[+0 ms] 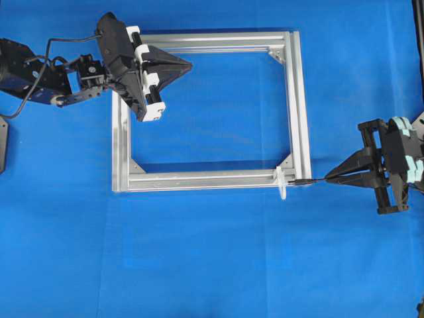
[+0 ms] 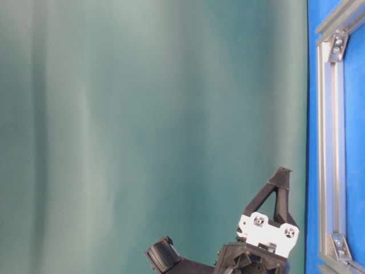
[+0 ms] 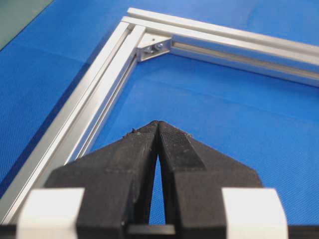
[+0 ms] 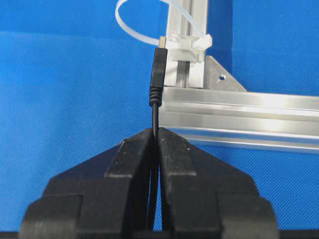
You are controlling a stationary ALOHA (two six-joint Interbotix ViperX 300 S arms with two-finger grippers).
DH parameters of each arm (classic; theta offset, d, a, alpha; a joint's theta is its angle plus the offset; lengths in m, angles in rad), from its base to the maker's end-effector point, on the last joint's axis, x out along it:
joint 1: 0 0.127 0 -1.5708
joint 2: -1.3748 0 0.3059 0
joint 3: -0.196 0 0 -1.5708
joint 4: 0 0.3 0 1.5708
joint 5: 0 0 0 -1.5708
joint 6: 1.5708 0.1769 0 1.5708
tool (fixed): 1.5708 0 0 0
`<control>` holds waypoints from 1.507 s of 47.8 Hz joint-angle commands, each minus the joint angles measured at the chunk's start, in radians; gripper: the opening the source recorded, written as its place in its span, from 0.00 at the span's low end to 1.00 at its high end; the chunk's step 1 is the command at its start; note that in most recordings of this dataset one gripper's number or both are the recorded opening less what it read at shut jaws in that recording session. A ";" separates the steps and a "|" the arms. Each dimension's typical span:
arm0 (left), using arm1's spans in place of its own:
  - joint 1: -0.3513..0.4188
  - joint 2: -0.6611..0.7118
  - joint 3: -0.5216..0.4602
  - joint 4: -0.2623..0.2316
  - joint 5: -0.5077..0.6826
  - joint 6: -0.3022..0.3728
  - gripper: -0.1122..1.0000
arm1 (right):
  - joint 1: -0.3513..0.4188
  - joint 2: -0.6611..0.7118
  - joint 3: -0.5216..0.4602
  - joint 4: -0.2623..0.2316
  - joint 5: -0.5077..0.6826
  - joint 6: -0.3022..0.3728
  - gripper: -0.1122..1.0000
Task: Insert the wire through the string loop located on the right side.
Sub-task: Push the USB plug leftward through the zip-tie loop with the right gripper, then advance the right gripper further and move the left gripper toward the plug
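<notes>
Beside the silver frame's [image 4: 239, 112] lower right corner, thin black wire [image 4: 156, 107] with ribbed plug and small metal tip, pinched by the right gripper [image 4: 155, 133], tip at the whitish translucent string loop [image 4: 134, 25], left gripper [image 3: 158, 125] pressed together, holding nothing, over the frame's far corner.

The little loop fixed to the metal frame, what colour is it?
Whitish and translucent; the string loop shows best in the right wrist view.
</notes>
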 commanded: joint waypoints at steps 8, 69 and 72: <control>-0.003 -0.025 -0.015 0.002 -0.011 0.000 0.10 | -0.002 0.028 -0.057 0.003 -0.009 -0.003 0.09; -0.192 -0.021 -0.015 0.003 -0.009 -0.015 0.10 | -0.058 0.339 -0.244 -0.002 -0.107 -0.008 0.09; -0.235 -0.021 -0.015 0.003 -0.009 -0.015 0.10 | -0.058 0.339 -0.245 0.000 -0.107 -0.008 0.09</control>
